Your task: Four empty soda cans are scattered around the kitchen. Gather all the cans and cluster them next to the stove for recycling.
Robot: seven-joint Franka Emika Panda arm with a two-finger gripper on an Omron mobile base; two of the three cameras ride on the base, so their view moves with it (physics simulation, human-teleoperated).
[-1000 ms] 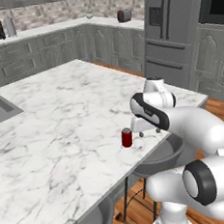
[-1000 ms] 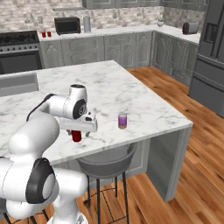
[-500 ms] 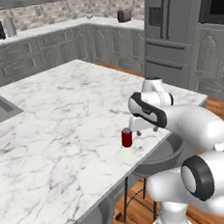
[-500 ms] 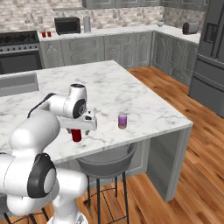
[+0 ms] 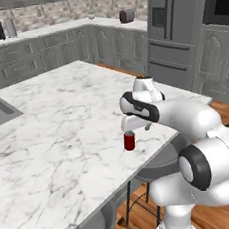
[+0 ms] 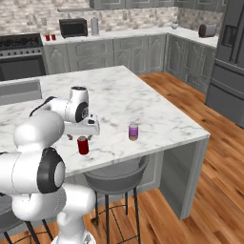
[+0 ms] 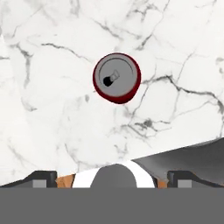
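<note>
A red soda can (image 5: 130, 141) stands upright near the island's front edge, and my gripper (image 5: 133, 128) hangs open higher up and short of it, pointing down. From the right base view the same red can (image 6: 83, 145) sits lower than the gripper (image 6: 85, 135), with a purplish-pink can (image 6: 133, 131) standing a short way to its right. The hand view looks straight down on the red can's silvery top (image 7: 117, 78), ahead of the gripper (image 7: 113, 177), with nothing between the fingertips (image 7: 43, 178). Two more red cans (image 6: 50, 37) stand on the back counter beside the stove (image 6: 19, 52).
A sink (image 6: 19, 90) is set into the marble island (image 6: 143, 102). A grey stool (image 6: 114, 174) stands under the island's edge below the cans. A black microwave (image 6: 73, 27) and a paper-towel roll (image 6: 95, 26) stand on the back counter. A fridge (image 5: 178, 31) is at the right.
My hand has shifted a little towards the red can but is still short of it. The cans have not moved and the jaws stay open.
</note>
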